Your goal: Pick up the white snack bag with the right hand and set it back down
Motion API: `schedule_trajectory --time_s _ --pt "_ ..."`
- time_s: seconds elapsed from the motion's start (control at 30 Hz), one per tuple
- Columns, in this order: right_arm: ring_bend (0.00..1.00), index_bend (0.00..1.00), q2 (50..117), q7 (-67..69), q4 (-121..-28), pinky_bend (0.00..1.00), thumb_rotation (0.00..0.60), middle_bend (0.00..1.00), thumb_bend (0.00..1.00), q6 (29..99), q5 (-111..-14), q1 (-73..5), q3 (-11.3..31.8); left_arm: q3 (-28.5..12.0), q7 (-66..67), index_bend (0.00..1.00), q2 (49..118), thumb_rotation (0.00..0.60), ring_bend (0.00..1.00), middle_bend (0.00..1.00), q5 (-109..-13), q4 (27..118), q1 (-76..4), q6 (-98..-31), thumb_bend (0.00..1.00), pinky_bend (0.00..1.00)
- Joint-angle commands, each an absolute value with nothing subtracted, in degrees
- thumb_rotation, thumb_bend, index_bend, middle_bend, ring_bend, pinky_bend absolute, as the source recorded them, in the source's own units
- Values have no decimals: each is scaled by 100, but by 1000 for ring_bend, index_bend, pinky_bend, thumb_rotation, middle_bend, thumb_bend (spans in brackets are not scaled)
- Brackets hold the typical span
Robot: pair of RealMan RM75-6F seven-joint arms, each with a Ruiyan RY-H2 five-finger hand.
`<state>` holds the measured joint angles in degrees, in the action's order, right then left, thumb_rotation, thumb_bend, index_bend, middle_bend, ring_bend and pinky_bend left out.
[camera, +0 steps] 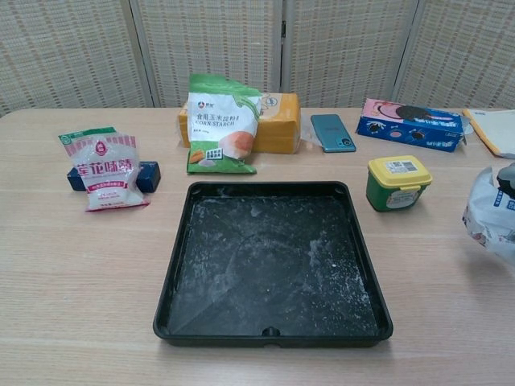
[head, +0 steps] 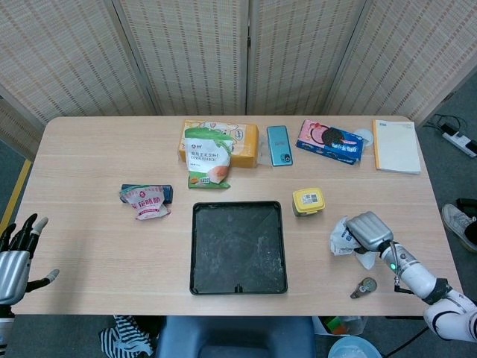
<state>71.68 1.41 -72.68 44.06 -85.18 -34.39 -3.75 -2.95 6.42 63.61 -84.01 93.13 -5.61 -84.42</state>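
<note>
The white snack bag [head: 343,239] lies crumpled near the table's right front, right of the black tray [head: 238,247]. My right hand [head: 368,232] lies over its right side and holds it, low at the table surface. In the chest view the white snack bag [camera: 491,215] shows at the right edge, with only a dark bit of the right hand [camera: 507,178] above it. My left hand [head: 16,256] hangs open off the table's front left corner, fingers spread, holding nothing.
A yellow-lidded green tub [head: 308,201] stands just beyond the bag. A small round metal piece [head: 365,286] lies near the front edge. At the back are a corn starch bag [head: 208,161], orange box [head: 242,143], phone [head: 279,145], cookie box [head: 329,141] and notebook [head: 396,146]; a pink-and-white pouch [head: 146,201] lies left.
</note>
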Motion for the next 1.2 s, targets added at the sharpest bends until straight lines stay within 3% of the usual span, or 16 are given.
schedule_trajectory --time_s 0.03,0.27,0.63,1.1,1.2 --pt "923 400 7090 93 -7343 1000 600 355 346 4359 -8501 -3452 -395 -295 643 0 6361 600 199 0 -8401 9310 -563 -8440 182 91" --pt "891 213 6933 -67 -7487 1000 600 171 347 4168 -8365 -3497 -409 -289 640 0 6371 600 200 0 -8427 9305 -567 -8450 182 91" --pt "858 2 6761 -275 -7633 1000 600 0 347 4154 -8246 -3494 -384 -293 633 0 6385 600 202 0 -8432 9272 -592 -8425 181 92" --pt "700 0 6683 -994 -7781 969 600 0 294 4058 -7897 -3501 -351 -290 620 0 6396 600 207 0 -8448 9249 -601 -8429 180 97" --pt "516 0 6626 -1318 -7928 839 600 0 280 4057 -7659 -3482 -322 -288 609 0 6393 600 209 0 -8454 9250 -596 -8442 180 98"
